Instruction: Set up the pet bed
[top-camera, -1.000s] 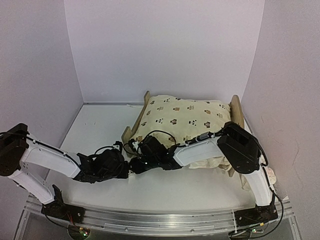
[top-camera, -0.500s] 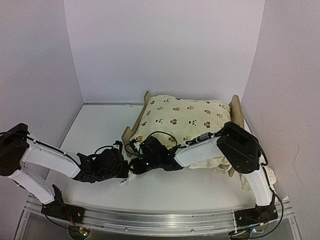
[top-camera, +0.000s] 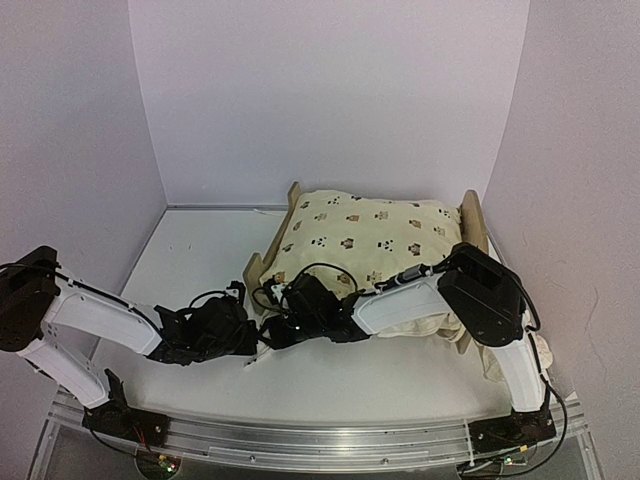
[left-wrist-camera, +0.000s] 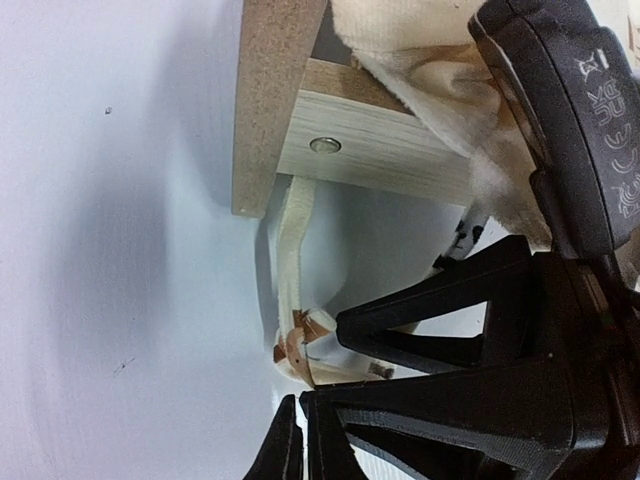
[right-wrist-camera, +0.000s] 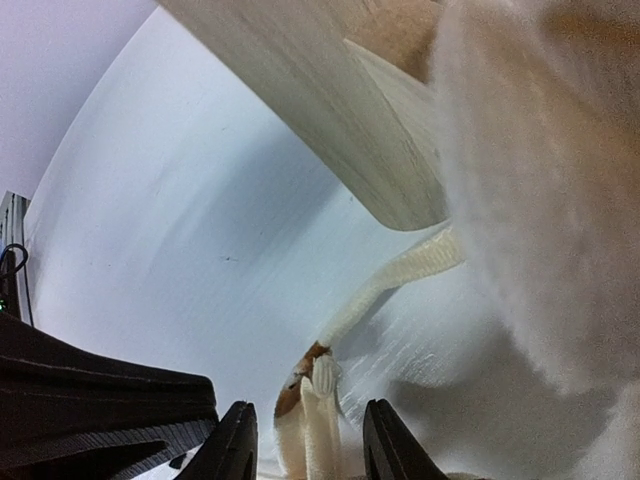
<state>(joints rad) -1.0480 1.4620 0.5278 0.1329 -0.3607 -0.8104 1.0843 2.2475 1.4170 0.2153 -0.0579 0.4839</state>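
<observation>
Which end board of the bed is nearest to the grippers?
The left board, whose near end stands beside them; the right board is across the cushion.

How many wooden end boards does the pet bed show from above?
2: the left end board, at the cushion's left edge, and the right end board, at its right; both partly covered.

Pet bed (top-camera: 472, 225) sits toward the far-right of the table (top-camera: 200, 250), long axis running left-right. Cushion (top-camera: 370, 235) lies on top of it, spilling over the near-right edge. L gripper (top-camera: 248, 342) and R gripper (top-camera: 272, 330) meet just in front of the bed's near-left corner, with L to the left and R btwn it and the frame. A tie (left-wrist-camera: 292, 240) drops from under that corner onto the table. Its end lies btwn the R fingers (right-wrist-camera: 235, 445), and prob. just off the L fingertips (left-wrist-camera: 345, 325).
</observation>
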